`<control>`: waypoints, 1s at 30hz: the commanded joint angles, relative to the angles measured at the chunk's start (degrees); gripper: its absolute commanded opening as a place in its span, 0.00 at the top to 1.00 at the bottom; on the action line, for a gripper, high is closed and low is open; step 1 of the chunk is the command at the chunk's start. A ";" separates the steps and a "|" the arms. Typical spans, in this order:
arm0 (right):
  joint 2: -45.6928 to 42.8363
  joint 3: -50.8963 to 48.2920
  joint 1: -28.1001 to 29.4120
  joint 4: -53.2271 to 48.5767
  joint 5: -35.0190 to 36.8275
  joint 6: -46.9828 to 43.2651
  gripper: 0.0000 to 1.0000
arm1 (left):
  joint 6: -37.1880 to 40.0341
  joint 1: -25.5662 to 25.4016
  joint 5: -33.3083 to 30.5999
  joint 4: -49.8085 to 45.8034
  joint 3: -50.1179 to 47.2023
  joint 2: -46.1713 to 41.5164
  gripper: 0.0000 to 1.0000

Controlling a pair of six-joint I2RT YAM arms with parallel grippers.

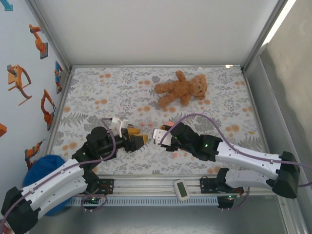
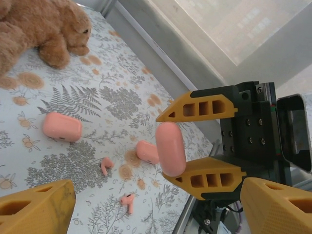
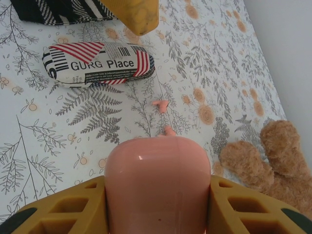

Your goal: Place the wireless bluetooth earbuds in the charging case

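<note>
My right gripper (image 3: pixel 158 191) is shut on a pink charging case (image 3: pixel 158 175), closed, with its rounded end sticking out past the fingers. In the left wrist view that same case (image 2: pixel 170 148) hangs above the table in the right gripper's yellow fingers (image 2: pixel 204 178). My left gripper (image 2: pixel 156 195) is open and holds nothing; it faces the right gripper (image 1: pixel 157 137) at close range. Two wireless bluetooth earbuds (image 2: pixel 106 165) (image 2: pixel 128 201) lie on the floral cloth below. They also show just beyond the held case (image 3: pixel 160 104) (image 3: pixel 169 130).
Two more pink cases (image 2: pixel 62 126) (image 2: pixel 147 151) lie on the cloth. A striped glasses case (image 3: pixel 97 63) sits near the left gripper's finger (image 3: pixel 139 14). A brown teddy bear (image 1: pixel 180 90) lies at the back. The metal table edge (image 2: pixel 195 209) runs close by.
</note>
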 commanded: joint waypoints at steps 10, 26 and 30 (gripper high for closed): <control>-1.13 -0.26 1.90 2.35 3.25 1.78 0.68 | -1.91 -1.22 8.39 8.21 5.12 11.59 0.20; -0.87 -0.01 2.08 2.44 3.65 1.49 0.68 | 0.92 -4.30 10.88 6.67 10.45 21.81 0.37; -0.89 0.01 2.09 2.42 3.56 1.49 0.68 | 1.42 -4.59 10.93 6.22 11.07 22.97 0.44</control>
